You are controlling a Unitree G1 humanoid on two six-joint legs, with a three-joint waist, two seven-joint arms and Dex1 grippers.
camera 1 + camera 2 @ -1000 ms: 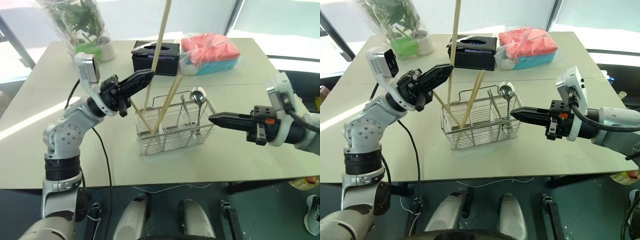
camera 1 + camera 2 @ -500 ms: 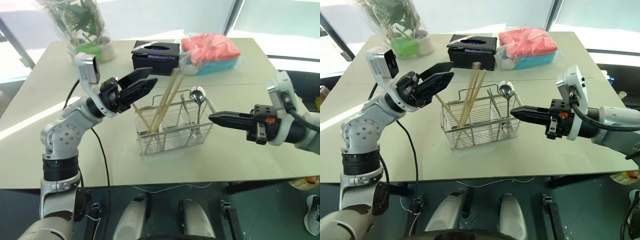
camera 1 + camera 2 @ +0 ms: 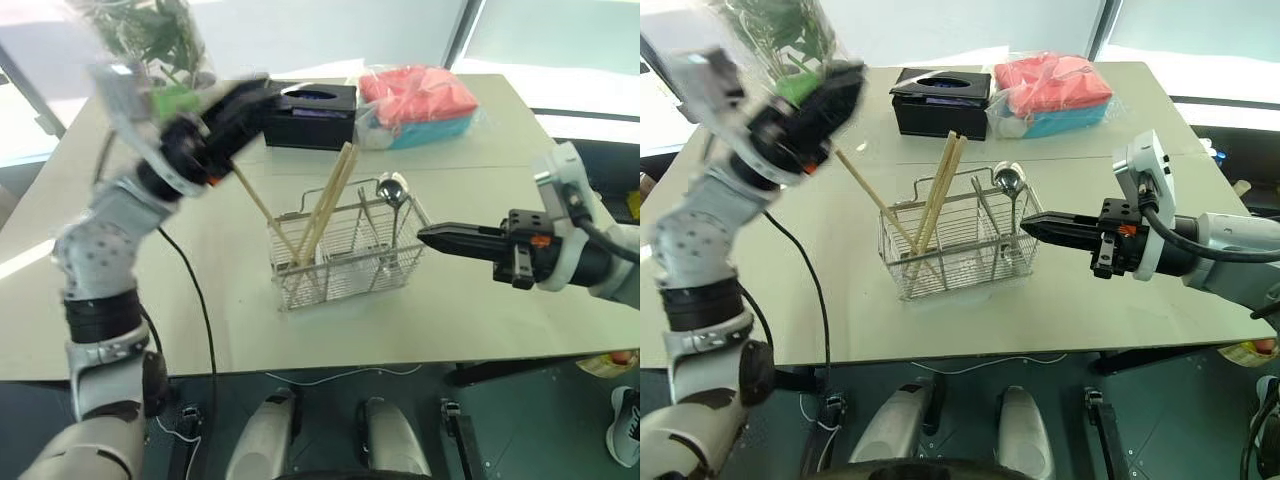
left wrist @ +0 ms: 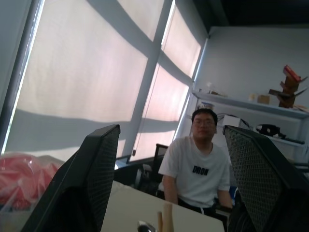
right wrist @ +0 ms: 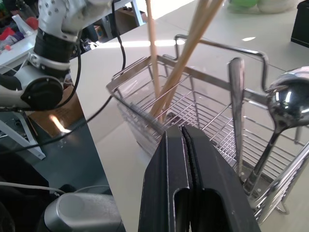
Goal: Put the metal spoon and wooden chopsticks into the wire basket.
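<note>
Chopsticks and spoon standing in basket

Wire basket (image 3: 343, 250) on the pale counter (image 3: 480, 300), mid-scene. Wooden chopsticks (image 3: 330, 205) leaning inside its left compartment — two crossed against a third, tips well above the rim. Metal spoon (image 3: 392, 192) upright in the right compartment, bowl up. Left gripper (image 3: 245, 105) raised above and left of the basket, blurred, fingers (image 4: 89, 179) spread wide — nothing between them. Right gripper (image 3: 430, 238) level, just beside the basket's right end, fingers (image 5: 186, 179) pressed together, empty. Black tissue box (image 3: 312, 113) and pink packet (image 3: 420, 105) behind the basket.
</note>
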